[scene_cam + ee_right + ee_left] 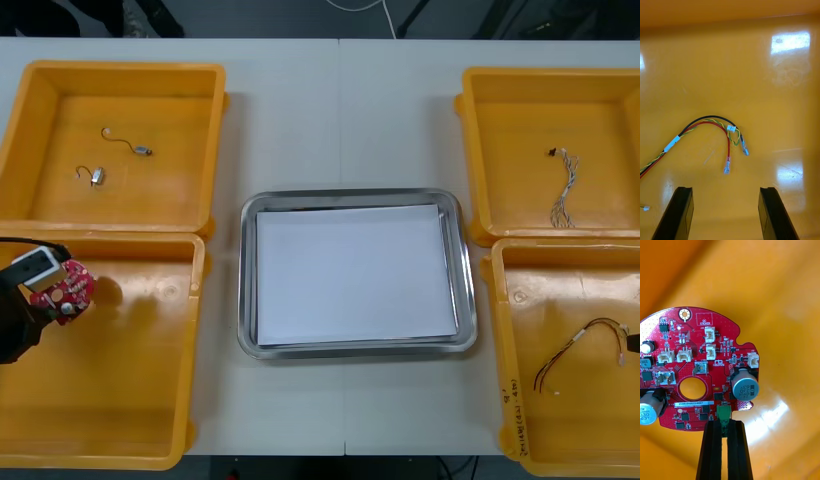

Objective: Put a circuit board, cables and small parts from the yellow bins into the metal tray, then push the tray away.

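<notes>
Grip on the round red circuit board [65, 290] is taken at its rim: the left jaws are closed on a small green part [723, 413] at the board's edge, so that the crowded face with its capacitors and white sockets is left untouched. The board is held over the yellow bin [190, 350] at the table's [340, 100] near left corner, close to that bin's left wall. It appears to be raised off the bin floor, which would let it be carried over the bin wall toward the tray.

The right jaws stand open above the floor of the bin [505, 400] at the table's near right corner. The red, yellow and black cable [729, 148] lies just beyond them, its loose terminals pointing toward the gap. The open stance is judged to be a readiness to come down around the wires; no contact is seen.

The metal tray [350, 197], white inside, sits at the middle of the table between the two pairs of bins, within equal reach of both arms, and nothing has been put into it yet. Two small metal parts [142, 150] lie in the far left bin [120, 68], and a twisted cable [565, 190] in the far right bin [550, 72], both untouched.
</notes>
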Controlling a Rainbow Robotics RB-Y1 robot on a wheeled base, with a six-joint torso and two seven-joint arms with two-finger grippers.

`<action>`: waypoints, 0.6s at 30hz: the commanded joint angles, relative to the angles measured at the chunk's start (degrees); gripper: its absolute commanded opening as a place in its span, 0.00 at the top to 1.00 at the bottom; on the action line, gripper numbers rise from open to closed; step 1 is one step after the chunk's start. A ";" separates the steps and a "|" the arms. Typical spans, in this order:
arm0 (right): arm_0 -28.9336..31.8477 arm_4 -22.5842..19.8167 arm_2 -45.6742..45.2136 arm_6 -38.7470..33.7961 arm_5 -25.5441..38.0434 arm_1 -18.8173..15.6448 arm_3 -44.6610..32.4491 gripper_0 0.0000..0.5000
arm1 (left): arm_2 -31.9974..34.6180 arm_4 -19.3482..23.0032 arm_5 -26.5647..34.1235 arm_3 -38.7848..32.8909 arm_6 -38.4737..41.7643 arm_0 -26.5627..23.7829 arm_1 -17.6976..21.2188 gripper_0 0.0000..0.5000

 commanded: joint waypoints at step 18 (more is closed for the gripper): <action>-4.77 1.17 -1.62 -7.63 5.03 -0.15 -1.77 0.00 | 7.84 -3.95 24.04 -18.11 7.50 -9.54 -3.78 1.00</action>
